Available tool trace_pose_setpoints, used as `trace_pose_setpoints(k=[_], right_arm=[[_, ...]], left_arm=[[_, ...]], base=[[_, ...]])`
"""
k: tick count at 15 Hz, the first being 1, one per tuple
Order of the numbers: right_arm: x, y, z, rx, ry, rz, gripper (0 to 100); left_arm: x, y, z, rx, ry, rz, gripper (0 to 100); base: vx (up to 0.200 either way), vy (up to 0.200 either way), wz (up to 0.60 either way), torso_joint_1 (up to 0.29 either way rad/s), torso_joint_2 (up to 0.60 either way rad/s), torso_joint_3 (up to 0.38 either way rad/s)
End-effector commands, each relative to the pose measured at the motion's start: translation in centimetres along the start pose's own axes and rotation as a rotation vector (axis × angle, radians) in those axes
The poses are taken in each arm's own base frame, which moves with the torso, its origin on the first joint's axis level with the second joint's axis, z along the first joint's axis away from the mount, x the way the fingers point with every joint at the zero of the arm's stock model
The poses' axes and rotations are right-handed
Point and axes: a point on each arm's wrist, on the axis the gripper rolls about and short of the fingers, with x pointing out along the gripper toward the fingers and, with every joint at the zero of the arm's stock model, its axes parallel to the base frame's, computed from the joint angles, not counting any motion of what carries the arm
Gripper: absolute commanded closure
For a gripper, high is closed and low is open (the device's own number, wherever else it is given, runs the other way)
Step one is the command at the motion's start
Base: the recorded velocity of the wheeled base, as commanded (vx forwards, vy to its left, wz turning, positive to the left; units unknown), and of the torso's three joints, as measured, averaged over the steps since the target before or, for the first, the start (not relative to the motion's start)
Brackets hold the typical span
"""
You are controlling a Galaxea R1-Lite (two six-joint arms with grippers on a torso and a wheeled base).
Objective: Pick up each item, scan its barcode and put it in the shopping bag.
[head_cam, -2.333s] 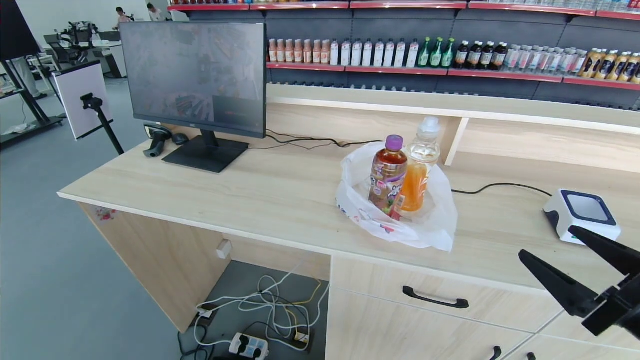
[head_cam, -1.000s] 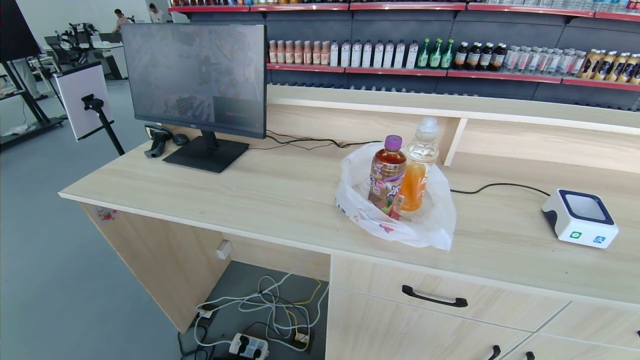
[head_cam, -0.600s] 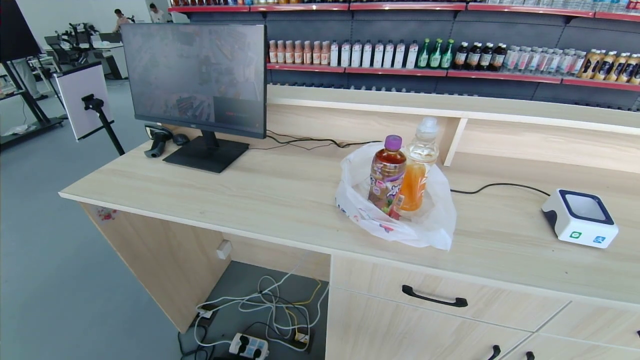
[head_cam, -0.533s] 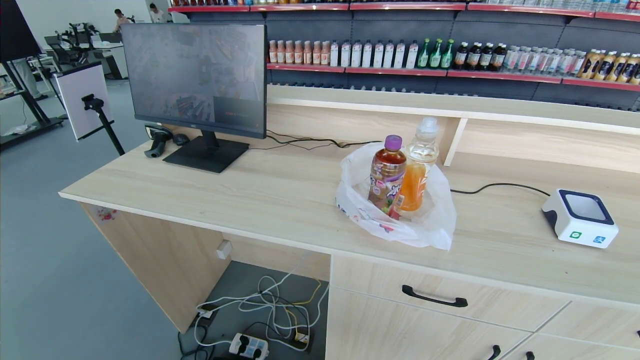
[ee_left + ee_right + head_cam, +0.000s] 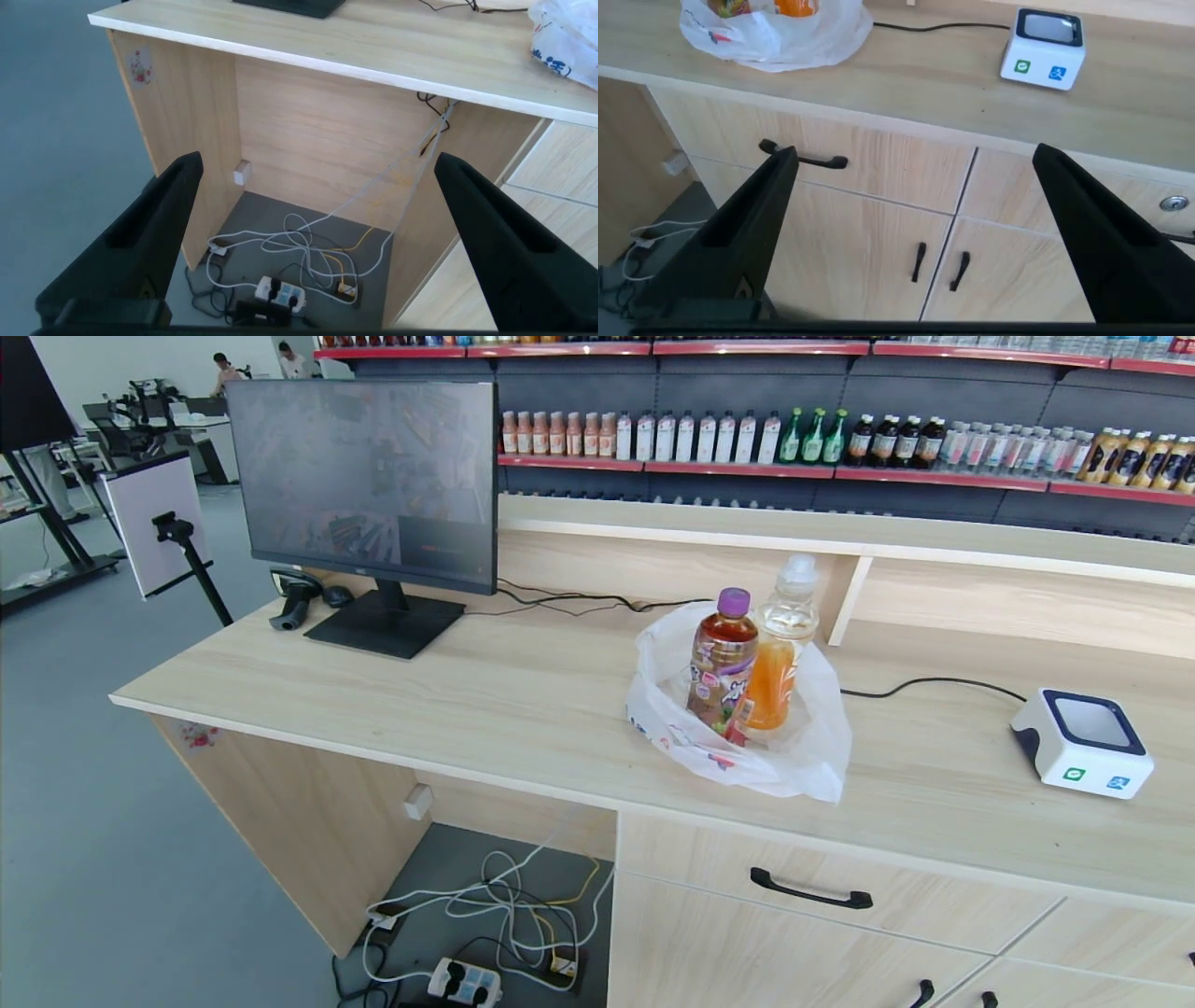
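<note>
Long wooden counter (image 5: 523, 709), monitor (image 5: 364, 476) at its left end. White shopping bag (image 5: 803, 756) mid-counter, purple-capped tea bottle (image 5: 724, 658) and orange juice bottle (image 5: 780, 663) upright inside, touching. Barcode scanner (image 5: 1083, 742) well right. Left gripper (image 5: 318, 159) and right gripper (image 5: 915, 149) low before the counter front, fingers spread wide, empty.

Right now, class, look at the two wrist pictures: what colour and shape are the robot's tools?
The left tool has two matte black fingers, broad at the base and tapering like wedges to blunt tips, with flat, plain, unmarked faces. The right tool looks the same: a matching pair of black, angular wedges.
</note>
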Motion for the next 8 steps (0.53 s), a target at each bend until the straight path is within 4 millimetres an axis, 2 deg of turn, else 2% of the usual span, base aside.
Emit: trace_pose_setpoints(k=[1, 5, 6, 8], right_arm=[[0.04, 0.0, 0.0, 0.006, 0.003, 0.0, 0], [0.04, 0.03, -0.01, 0.035, 0.004, 0.01, 0], [0.04, 0.06, -0.49, 0.043, 0.048, 0.01, 0], [0.04, 0.06, -0.45, 0.045, 0.044, 0.01, 0]], left_arm=[[0.0, 0.0, -0.02, 0.002, 0.002, 0.001, 0], [0.0, 0.0, -0.02, 0.0, 0.002, 0.001, 0], [0.0, 0.0, -0.03, 0.001, 0.004, 0.001, 0], [0.0, 0.0, -0.03, -0.001, 0.004, 0.001, 0]], base=[[0.0, 0.0, 0.0, 0.0, 0.0, 0.0], [0.0, 0.0, 0.0, 0.0, 0.0, 0.0], [0.0, 0.0, -0.6, 0.007, 0.01, 0.007], [0.0, -0.2, -0.6, 0.002, 0.0, 0.002]])
